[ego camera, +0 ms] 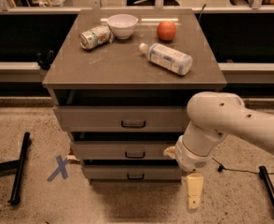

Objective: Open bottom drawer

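Hovering low with the gripper, just right of the bottom drawer, lowest under the desk. Can't tell whether open or closed. Looks rigid, probably light-sliding; best grabbed at the small black handle and pulled straight.

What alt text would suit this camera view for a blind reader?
The gripper of a white robot arm hangs beside the closed bottom drawer of a three-drawer cabinet. A bowl, can, bottle and round fruit sit on top.
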